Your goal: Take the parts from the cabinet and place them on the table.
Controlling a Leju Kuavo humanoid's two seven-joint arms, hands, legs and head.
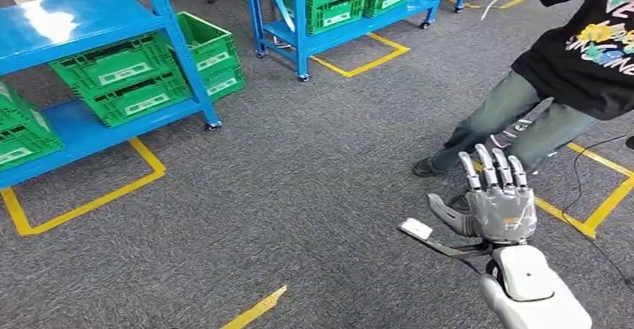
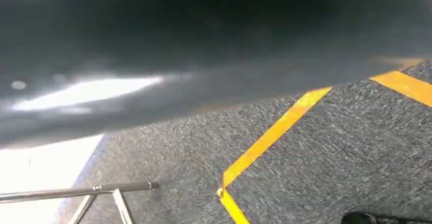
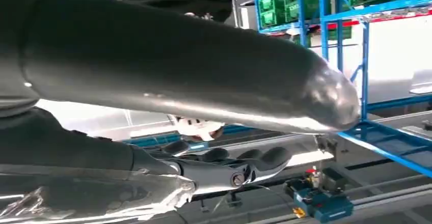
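Right hand (image 1: pixel 499 208): hovering over grey carpet (image 1: pixel 299 194), fingers (image 1: pixel 493 166) extending apart, gripping nothing.
Left hand: cannot tell.
Person (image 1: pixel 568 67): standing just beyond fingers.

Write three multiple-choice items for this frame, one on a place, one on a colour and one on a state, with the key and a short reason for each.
1. Where does the person stand in the head view?
A. At the upper right, past the right hand
B. At the lower left, by the yellow tape
C. Between the two blue racks

2. What colour are the crates on the blue rack?
A. Red
B. Green
C. White

3. How is the right hand?
A. Gripping a crate
B. Pinching a part
C. Holding nothing, fingers extended

Key:
1 A, the person's legs and dark shirt are at the upper right, beyond the raised hand.
2 B, every crate on the shelves is green with a white label.
3 C, the fingers point up and apart over bare grey carpet, with nothing in them.
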